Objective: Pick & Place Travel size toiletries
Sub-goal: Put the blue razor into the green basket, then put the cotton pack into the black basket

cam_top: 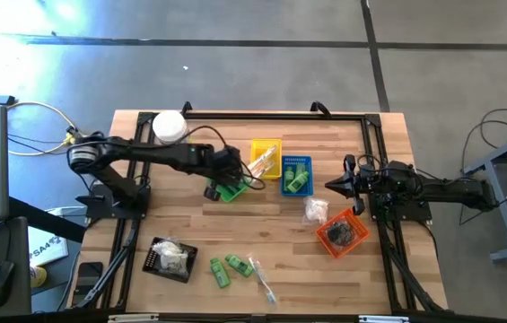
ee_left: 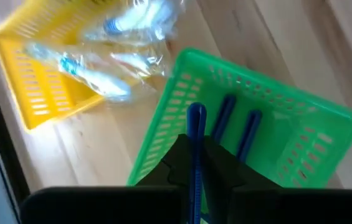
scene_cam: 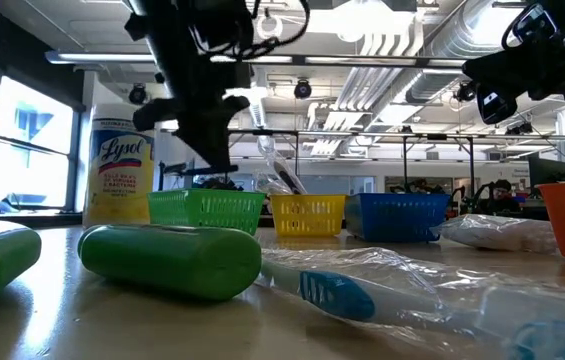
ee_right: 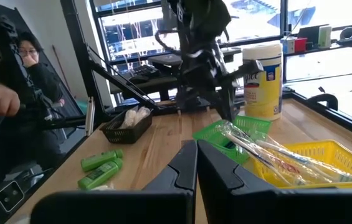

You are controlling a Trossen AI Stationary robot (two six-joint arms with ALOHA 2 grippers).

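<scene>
My left gripper (ee_left: 195, 163) slants down over the green basket (cam_top: 231, 190), shut on a thin blue stick (ee_left: 195, 124). Two more blue sticks (ee_left: 235, 124) lie inside the green basket (ee_left: 256, 124). Beside it, the yellow basket (ee_left: 35, 68) holds clear-wrapped toothbrushes (ee_left: 95, 74). Green bottles (cam_top: 226, 267) and a wrapped toothbrush (cam_top: 260, 276) lie on the table near its front edge. A white packet (cam_top: 315, 211) lies by the orange basket (cam_top: 343, 235). My right gripper (cam_top: 329, 185) waits shut and level at the table's right. My left gripper pinches the thin blue stick between its two fingers (ee_left: 225, 168). The stick lies crosswise in the fingers, and its free end (ee_left: 195, 113) juts out past the fingertips. The fingers come slanting down from the table's left. The stick's end hangs over the green basket's rim.
A white jar with a yellow label (cam_top: 170, 126) stands at the far left. The blue basket (cam_top: 296, 175) sits right of the yellow one (cam_top: 266, 157). A black tray (cam_top: 170, 258) with white packets lies near the front left. A person (ee_right: 7, 93) is beyond the table.
</scene>
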